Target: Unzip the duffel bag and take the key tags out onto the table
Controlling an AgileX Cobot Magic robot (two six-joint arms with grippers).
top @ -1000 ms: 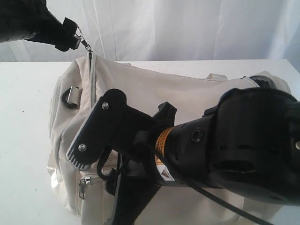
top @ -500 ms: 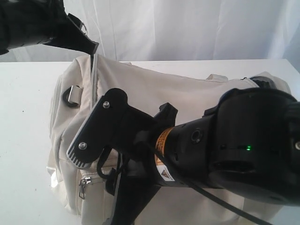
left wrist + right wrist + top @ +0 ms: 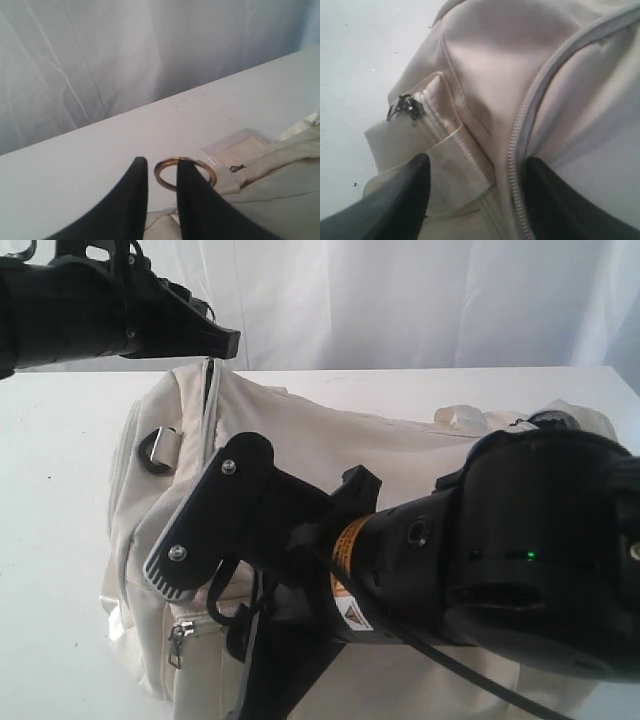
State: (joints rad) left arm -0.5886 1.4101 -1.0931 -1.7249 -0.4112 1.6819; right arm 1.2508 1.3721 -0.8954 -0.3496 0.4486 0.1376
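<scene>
Metal ring (image 3: 170,159) is seen between left jaws, narrowly parted; clamping cannot be told. Right jaws are part open, duffel bag (image 3: 485,75) zip (image 3: 520,130) between.

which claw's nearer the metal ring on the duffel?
Left. The left claw flanks the ring with its tips; the right claw sits lower on the duffel bag, over a side zipper.

There is one duffel bag (image 3: 330,440) on one worktop (image 3: 60,440). Two black arms are in view, each with one two-fingered claw: the left claw (image 3: 161,167) and the right claw (image 3: 476,162). One metal ring (image 3: 168,161) sits at the left claw. The bag shows one black D-ring (image 3: 152,448). The right wrist view shows two zips, the pocket zip (image 3: 445,135) and the long zip (image 3: 520,125), and one zip pull (image 3: 402,106).
</scene>
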